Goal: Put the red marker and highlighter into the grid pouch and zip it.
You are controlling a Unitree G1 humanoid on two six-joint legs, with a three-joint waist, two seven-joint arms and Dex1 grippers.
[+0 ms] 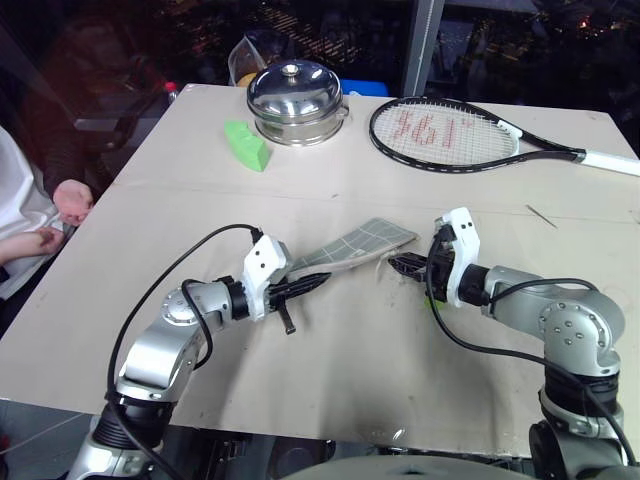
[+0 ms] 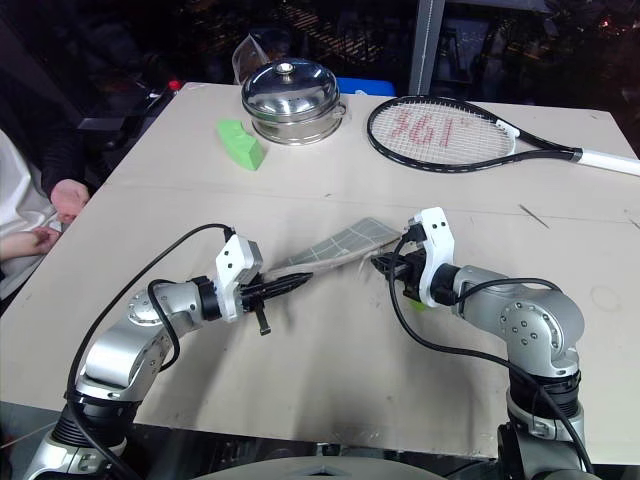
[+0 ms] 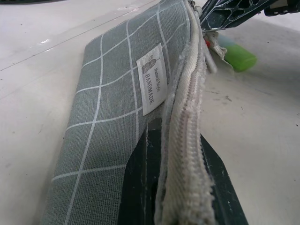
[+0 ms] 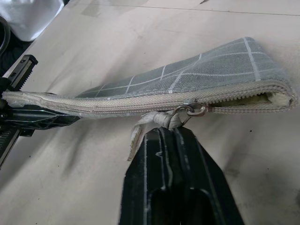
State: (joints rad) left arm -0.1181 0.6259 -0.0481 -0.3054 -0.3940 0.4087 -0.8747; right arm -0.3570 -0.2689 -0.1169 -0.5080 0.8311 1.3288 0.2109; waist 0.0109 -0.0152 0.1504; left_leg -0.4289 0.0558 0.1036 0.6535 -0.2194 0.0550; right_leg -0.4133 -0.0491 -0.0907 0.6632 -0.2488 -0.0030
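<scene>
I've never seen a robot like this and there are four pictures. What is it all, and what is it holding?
It is a robot with two arms, each ending in a gripper with two black fingers. Two pictures look down from its head; the two close-ups come from cameras on its wrists.

The left gripper is shut on one end of the grid pouch. The right gripper is shut on the zipper pull; a short stretch of the zip looks unzipped.

Something light green lies beside the pouch. On the table are also a tennis racket, a metal pot with a lid and a green block. A person's hand shows at the edge.
</scene>
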